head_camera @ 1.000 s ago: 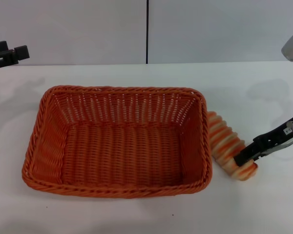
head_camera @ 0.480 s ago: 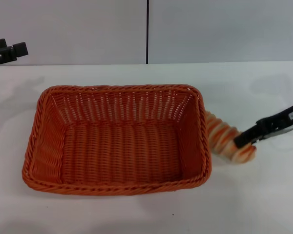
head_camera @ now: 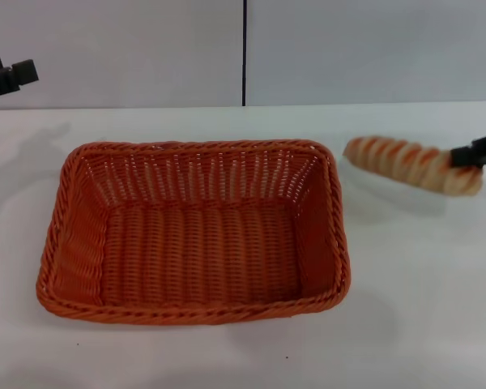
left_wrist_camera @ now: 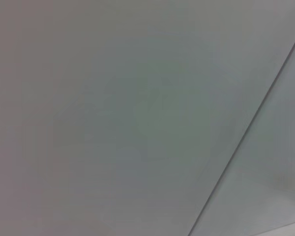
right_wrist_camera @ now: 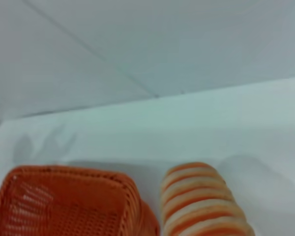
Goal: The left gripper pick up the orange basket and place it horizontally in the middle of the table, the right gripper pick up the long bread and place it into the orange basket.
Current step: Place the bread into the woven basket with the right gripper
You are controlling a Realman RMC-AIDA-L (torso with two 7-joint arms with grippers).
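The orange basket (head_camera: 194, 231) lies lengthwise across the middle of the white table (head_camera: 421, 308), empty; one corner of it shows in the right wrist view (right_wrist_camera: 69, 206). The long bread (head_camera: 409, 164), cream with orange-brown stripes, hangs in the air to the right of the basket, level with its far rim. My right gripper (head_camera: 470, 156) at the right edge is shut on the loaf's right end. The bread (right_wrist_camera: 204, 201) fills the near part of the right wrist view. My left gripper (head_camera: 8, 77) is raised at the far left, away from the basket.
A grey wall with a dark vertical seam (head_camera: 245, 53) stands behind the table. The left wrist view shows only that wall. White tabletop extends in front of and to the right of the basket.
My right gripper has lifted the long bread off the table beside the basket's right side and carried it up and to the right. The basket and the left arm stay put.
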